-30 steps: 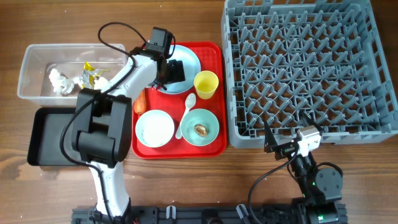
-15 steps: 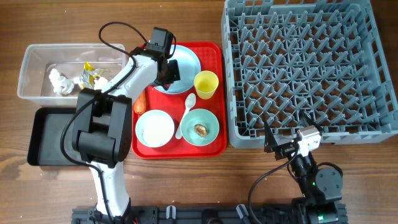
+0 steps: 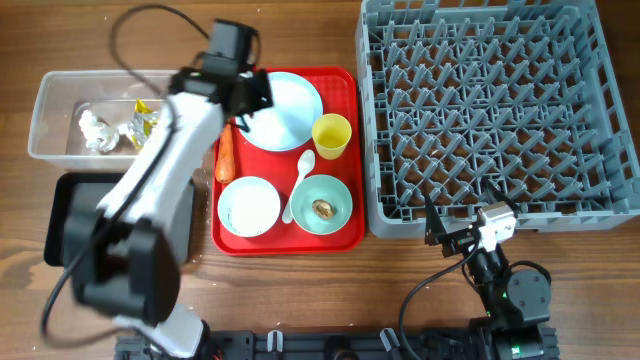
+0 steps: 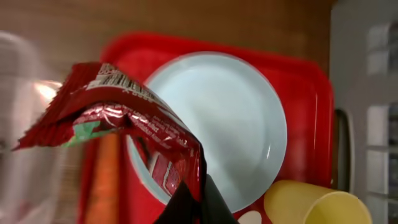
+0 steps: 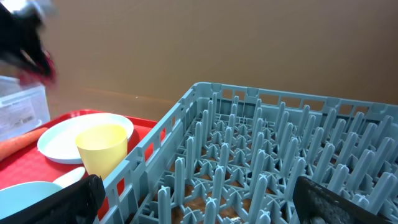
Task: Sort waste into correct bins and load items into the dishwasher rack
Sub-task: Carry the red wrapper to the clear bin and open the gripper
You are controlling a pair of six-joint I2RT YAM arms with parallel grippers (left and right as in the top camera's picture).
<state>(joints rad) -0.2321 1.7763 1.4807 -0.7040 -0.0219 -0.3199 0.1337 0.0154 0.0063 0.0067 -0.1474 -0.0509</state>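
Observation:
My left gripper is shut on a crumpled red wrapper, held in the air over the left rim of the pale blue plate on the red tray. An orange carrot lies on the tray's left side. A yellow cup, a white spoon, a bowl with rice and a bowl with a brown lump also sit on the tray. The plate is bare. My right gripper stands open, empty, at the grey rack's front edge.
The clear tub at the far left holds white tissue and a yellow wrapper. A black tray lies in front of it. The rack's upright pegs fill the space ahead of the right gripper.
The left gripper shut on the red wrapper lying on the plate and lifted it up and left, leaving the plate bare. The right arm has not moved.

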